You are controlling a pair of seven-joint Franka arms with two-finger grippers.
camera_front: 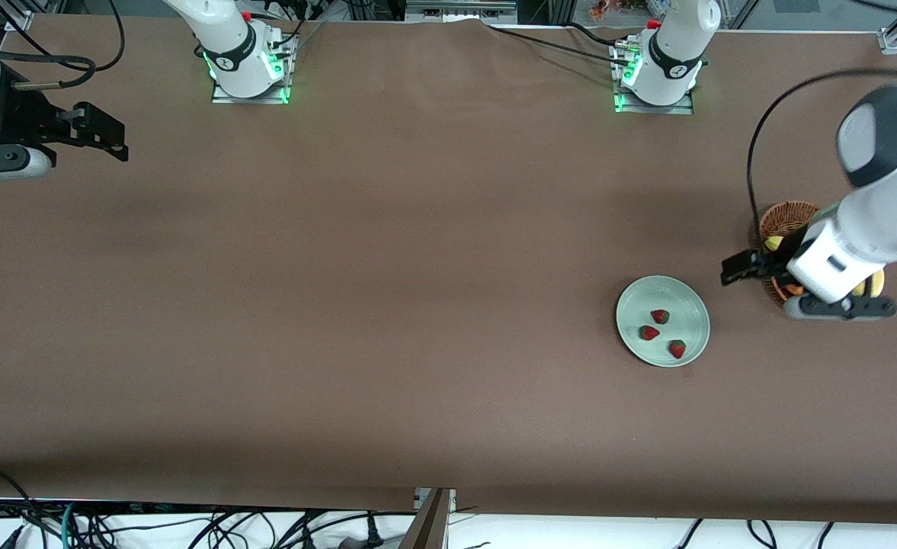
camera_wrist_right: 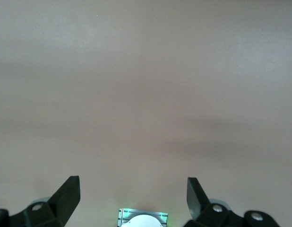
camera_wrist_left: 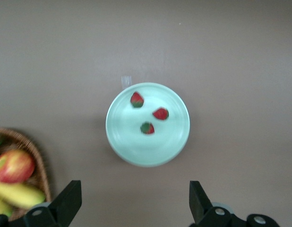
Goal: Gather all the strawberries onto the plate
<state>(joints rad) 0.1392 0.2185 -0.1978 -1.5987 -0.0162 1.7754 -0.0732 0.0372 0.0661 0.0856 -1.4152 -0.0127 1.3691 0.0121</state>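
Three small red strawberries (camera_front: 660, 316) (camera_front: 649, 332) (camera_front: 677, 349) lie apart on the pale mint-green plate (camera_front: 688, 303), toward the left arm's end of the table. In the left wrist view the same strawberries (camera_wrist_left: 137, 100) (camera_wrist_left: 160, 113) (camera_wrist_left: 147, 127) rest on the plate (camera_wrist_left: 136, 149). My left gripper (camera_front: 732, 271) (camera_wrist_left: 134, 203) hangs open and empty over the bare table between plate and basket. My right gripper (camera_front: 109, 141) (camera_wrist_right: 133, 196) waits open and empty over the right arm's end of the table.
A brown wicker basket (camera_front: 787, 217) (camera_wrist_left: 28, 142) stands beside the plate, partly hidden by the left arm. It holds a red-yellow apple (camera_wrist_left: 12, 165) and several bananas (camera_wrist_left: 21, 195). The right arm's base (camera_wrist_right: 143, 220) shows below the right gripper.
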